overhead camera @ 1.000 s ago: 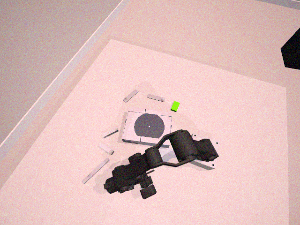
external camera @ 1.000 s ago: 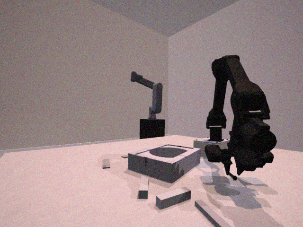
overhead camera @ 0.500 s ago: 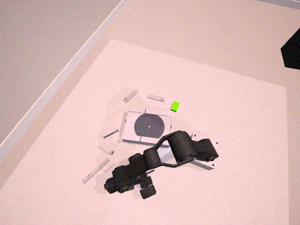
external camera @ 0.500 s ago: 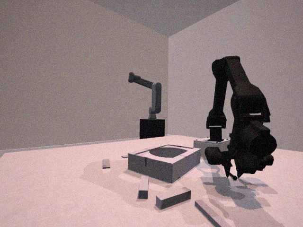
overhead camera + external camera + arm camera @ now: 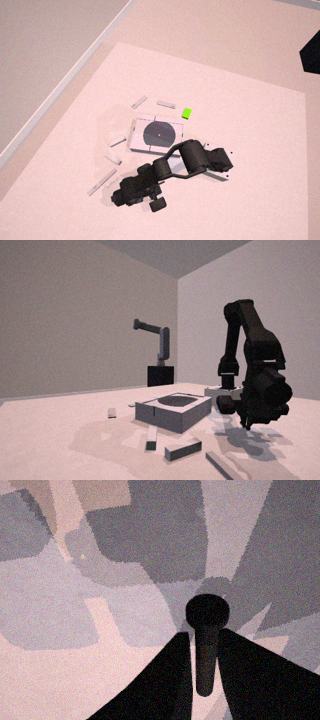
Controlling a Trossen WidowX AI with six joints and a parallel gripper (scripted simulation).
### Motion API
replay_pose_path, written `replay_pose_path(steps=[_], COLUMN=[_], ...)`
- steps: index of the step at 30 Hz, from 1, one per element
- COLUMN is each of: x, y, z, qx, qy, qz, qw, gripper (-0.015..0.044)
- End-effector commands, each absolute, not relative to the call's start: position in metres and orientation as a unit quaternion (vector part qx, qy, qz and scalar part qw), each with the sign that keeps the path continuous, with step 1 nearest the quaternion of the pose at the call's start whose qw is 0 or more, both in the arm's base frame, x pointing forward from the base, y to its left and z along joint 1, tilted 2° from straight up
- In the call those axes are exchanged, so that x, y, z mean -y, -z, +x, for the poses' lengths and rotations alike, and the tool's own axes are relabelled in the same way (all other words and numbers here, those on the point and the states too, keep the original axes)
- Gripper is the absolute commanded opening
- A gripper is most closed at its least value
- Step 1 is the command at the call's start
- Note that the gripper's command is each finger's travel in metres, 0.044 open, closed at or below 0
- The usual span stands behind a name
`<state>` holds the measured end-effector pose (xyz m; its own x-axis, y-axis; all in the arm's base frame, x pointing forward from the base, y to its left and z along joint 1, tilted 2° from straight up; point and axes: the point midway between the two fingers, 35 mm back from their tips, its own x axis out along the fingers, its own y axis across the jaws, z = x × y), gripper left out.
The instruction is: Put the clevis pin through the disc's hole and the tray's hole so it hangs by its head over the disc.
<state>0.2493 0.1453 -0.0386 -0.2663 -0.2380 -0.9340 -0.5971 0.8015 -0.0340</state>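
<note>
The aluminium disc (image 5: pixel 152 140) (image 5: pixel 175 401) shows as a dark grey round, flat inside the steel tray (image 5: pixel 140 150) (image 5: pixel 160 418), with a small bright spot at its middle. The dark steel pin (image 5: pixel 206 655) shows its head towards the top of the wrist view and its shank towards the bottom. My gripper (image 5: pixel 202 642) (image 5: pixel 245 426) is nearly closed, one finger each side of the shank. A thin light gap shows on the left side; the right finger is at or very near the shank. The top view of the fingertips is hidden by the arm. Whether the pin rests on the table is unclear.
Several pale blocks lie around the tray, including a long bar (image 5: pixel 102 182) and a short block (image 5: pixel 183 449). A green block (image 5: pixel 187 113) lies behind the tray's right corner. The arm's white base (image 5: pixel 217 175) stands right of the tray. A second arm (image 5: pixel 164 343) stands far behind.
</note>
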Motion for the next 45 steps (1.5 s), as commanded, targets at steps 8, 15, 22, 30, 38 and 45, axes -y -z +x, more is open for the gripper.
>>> replay_pose_path(steps=[8, 15, 22, 30, 38, 45], x=[-0.144, -0.145, -0.146, -0.147, -0.141, -0.12], y=[0.039, 0.026, 0.005, -0.023, -0.025, -0.029], z=[0.25, 0.249, 0.248, 0.247, 0.249, 0.261], qx=[-0.778, -0.778, -0.778, -0.778, -0.783, -0.789], qy=[-0.163, -0.164, -0.165, -0.165, -0.149, -0.07], qz=[-0.27, -0.269, -0.268, -0.268, -0.255, -0.173], qw=[0.543, 0.543, 0.543, 0.543, 0.548, 0.586], gripper=[0.0, 0.0, 0.0, 0.0, 0.0, 0.0])
